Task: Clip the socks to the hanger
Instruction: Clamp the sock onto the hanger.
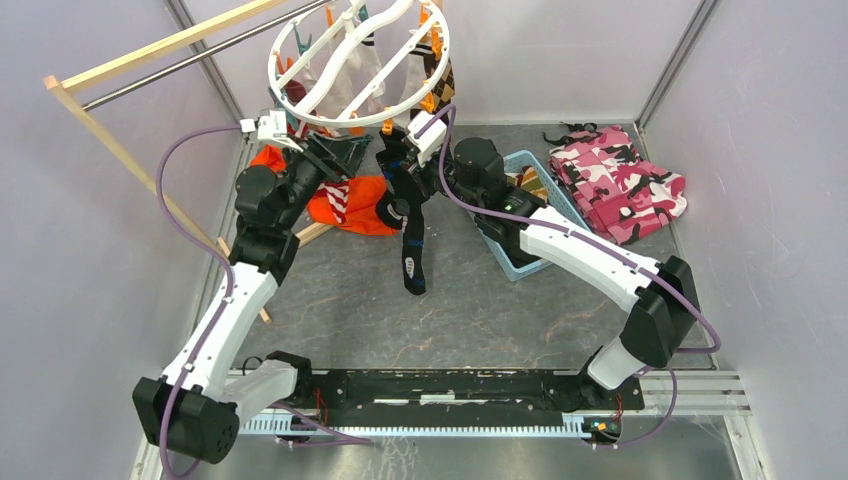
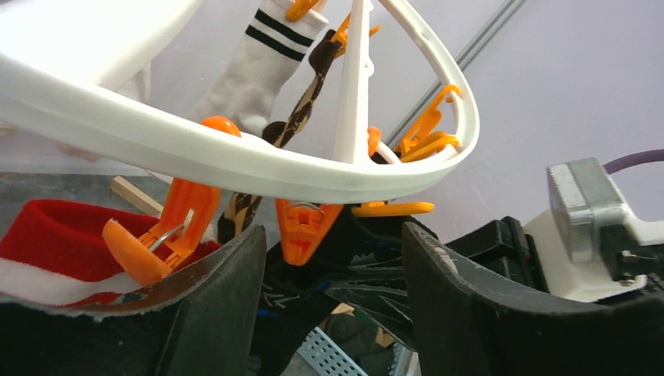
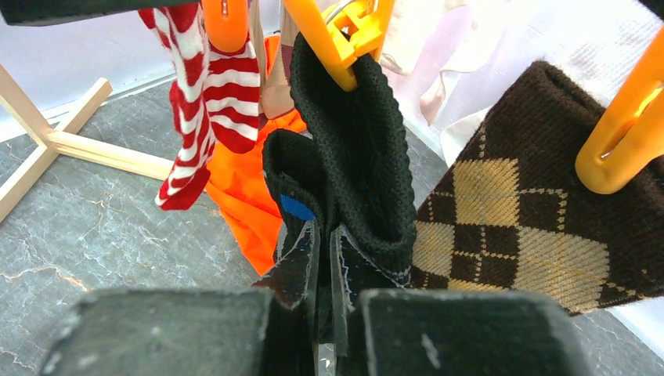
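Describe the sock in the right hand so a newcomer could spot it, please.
Find the white round hanger at the back. Under its near rim dangles a sock pinched by the right hand. Beside a red-striped sock and a brown argyle sock, it alone is black with blue.

Overhead view evenly, diffusely lit; shadows soft. Left wrist view: hanger (image 2: 235, 160) rim blown-out white upper left. Wrist-view foregrounds partly out of focus.

Robot lab cell: plain panel walls (image 1: 60, 300)
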`<state>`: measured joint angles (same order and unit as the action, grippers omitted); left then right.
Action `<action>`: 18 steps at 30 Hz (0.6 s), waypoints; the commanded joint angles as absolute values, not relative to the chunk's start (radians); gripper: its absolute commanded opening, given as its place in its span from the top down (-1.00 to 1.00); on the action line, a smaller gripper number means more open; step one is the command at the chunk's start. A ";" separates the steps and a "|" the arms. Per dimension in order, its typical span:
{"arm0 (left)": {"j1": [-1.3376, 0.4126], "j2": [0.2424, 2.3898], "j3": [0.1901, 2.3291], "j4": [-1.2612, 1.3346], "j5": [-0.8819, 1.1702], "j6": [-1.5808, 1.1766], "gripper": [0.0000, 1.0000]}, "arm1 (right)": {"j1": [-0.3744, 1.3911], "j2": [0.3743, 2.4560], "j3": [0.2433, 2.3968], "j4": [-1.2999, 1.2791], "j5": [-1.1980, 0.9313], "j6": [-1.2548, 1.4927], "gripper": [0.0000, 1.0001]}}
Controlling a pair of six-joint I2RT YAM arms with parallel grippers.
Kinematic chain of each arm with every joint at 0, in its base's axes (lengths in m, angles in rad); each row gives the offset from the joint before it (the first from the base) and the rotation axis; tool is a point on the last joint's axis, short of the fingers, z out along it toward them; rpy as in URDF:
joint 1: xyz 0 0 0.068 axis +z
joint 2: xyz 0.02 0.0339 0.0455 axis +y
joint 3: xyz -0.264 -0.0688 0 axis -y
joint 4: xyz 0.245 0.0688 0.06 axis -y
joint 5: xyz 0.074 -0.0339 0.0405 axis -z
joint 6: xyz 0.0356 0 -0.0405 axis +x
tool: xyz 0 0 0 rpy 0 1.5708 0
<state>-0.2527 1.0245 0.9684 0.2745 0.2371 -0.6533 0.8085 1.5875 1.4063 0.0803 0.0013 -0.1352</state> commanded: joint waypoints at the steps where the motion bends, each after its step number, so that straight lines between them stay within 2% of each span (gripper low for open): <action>1: -0.249 1.048 0.959 0.392 0.204 -0.550 -0.39 | 0.805 1.594 1.463 0.095 0.004 -0.126 1.00; 18: -0.249 1.101 0.929 0.563 0.147 -0.574 -0.27 | 0.804 1.600 1.470 0.094 0.004 -0.121 1.00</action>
